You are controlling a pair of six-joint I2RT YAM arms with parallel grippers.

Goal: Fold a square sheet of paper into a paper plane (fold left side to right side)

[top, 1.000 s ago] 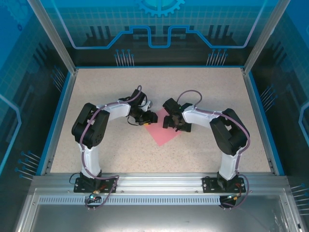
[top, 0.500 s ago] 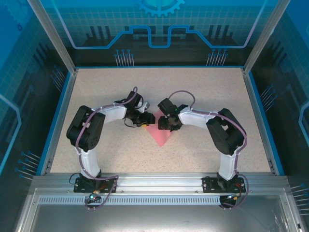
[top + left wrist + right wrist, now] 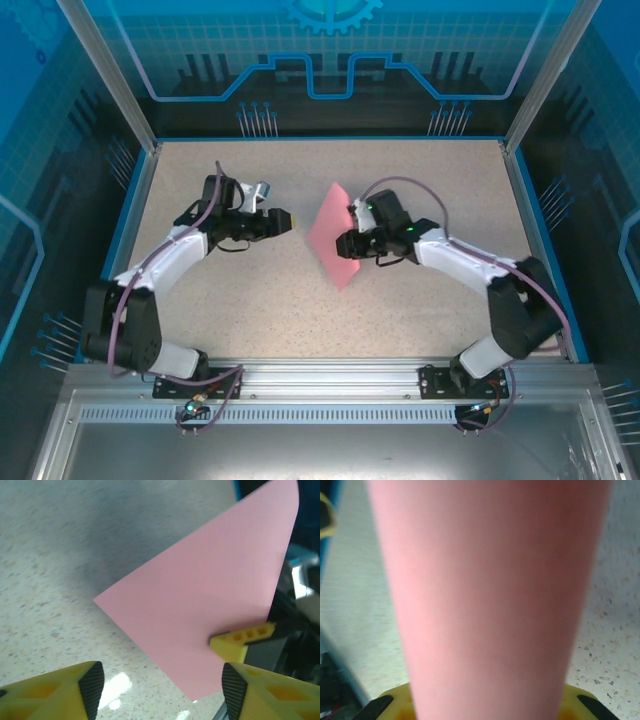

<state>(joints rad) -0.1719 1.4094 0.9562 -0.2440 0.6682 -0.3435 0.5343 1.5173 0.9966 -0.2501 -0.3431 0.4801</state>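
**Right claw holds the pink sheet up by one edge; left claw stands off**

The right claw [image 3: 345, 243] is closed on the right-hand edge of the square sheet of paper [image 3: 332, 235]. In the left wrist view one yellow fingertip [image 3: 239, 643] presses on the sheet's near face. Its partner is hidden behind the paper, so a two-sided pinch is likely rather than plainly seen. The sheet stands tilted off the counter [image 3: 420, 170]; whether its lowest corner touches the surface I cannot tell. Left of the sheet and clear of it, the left claw [image 3: 283, 219] has its jaws spread and carries nothing.

The main risk is the single-edge hold on thin paper. The free part can sag or twist, or slide out of the pinch on a quick swing, and the fold would then land skewed with its edges not meeting. A low corner dragging on the counter could catch and put in a stray crease. The left claw, coming in against the raised sheet, could crumple it.

No brand or wording is legible. The back panel [image 3: 330, 60] beyond the sheet carries a blue gear and circuit lines.
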